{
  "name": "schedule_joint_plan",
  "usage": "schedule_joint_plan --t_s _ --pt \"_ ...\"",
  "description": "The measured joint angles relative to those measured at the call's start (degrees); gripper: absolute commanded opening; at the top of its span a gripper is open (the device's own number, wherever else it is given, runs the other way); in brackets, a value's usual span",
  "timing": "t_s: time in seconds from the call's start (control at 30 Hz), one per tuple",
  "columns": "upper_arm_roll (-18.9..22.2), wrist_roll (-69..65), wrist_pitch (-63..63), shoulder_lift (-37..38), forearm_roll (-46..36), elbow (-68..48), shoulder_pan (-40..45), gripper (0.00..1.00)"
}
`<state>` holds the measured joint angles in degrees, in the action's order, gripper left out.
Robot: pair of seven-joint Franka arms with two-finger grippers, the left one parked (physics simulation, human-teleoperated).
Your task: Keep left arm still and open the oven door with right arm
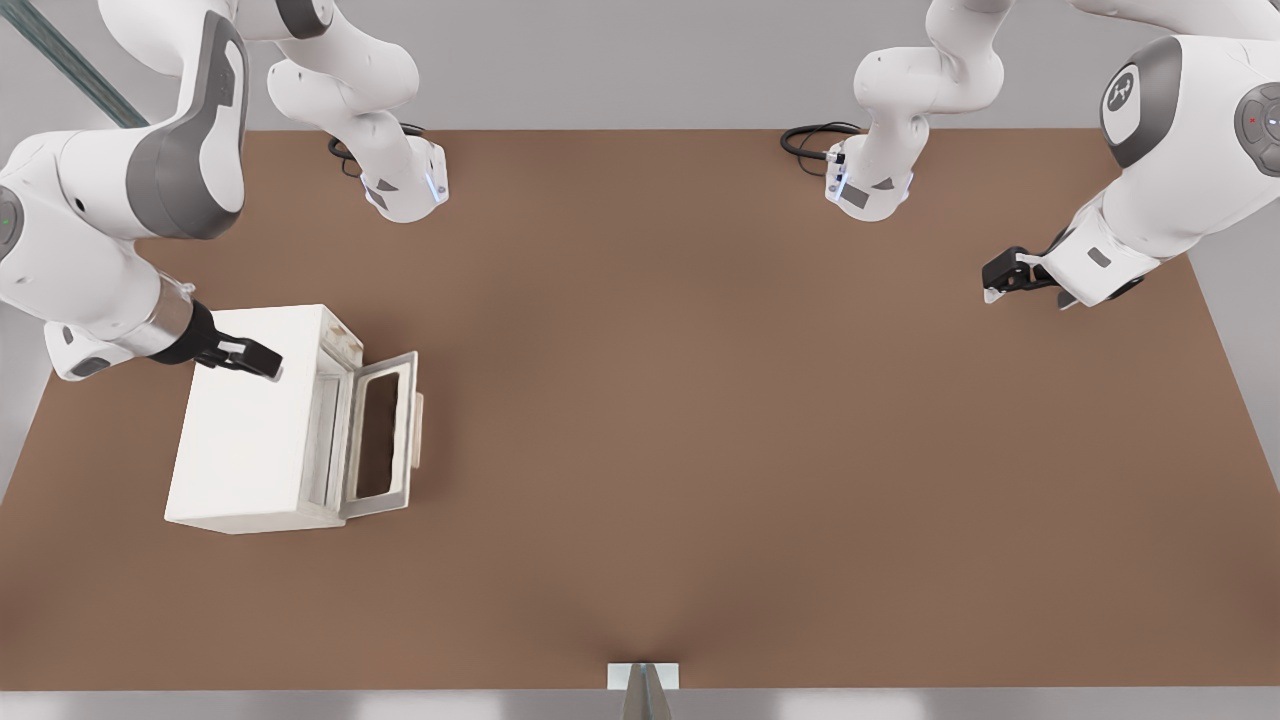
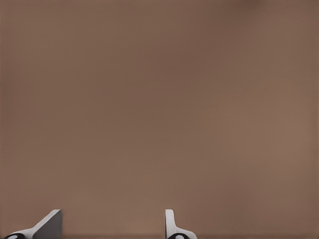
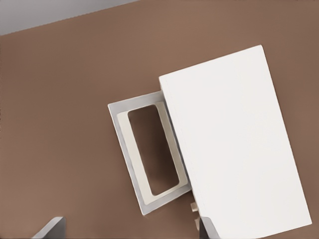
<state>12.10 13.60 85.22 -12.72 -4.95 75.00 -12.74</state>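
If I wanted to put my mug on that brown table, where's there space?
The table is bare from the oven door to the front view's right edge. It is crowded only at the oven, where the gripper hangs above its top.

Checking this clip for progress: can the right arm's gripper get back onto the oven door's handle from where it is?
Probably yes. The gripper sits above the oven top, touching nothing. The oven door hangs partly open, its handle facing bare table, nothing in the way.
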Motion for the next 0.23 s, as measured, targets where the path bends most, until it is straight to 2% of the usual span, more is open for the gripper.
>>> schedule_joint_plan --t_s 0.23 --pt "0.0 -3.4 0.2 -0.2 0.7 0.2 0.4 1.00"
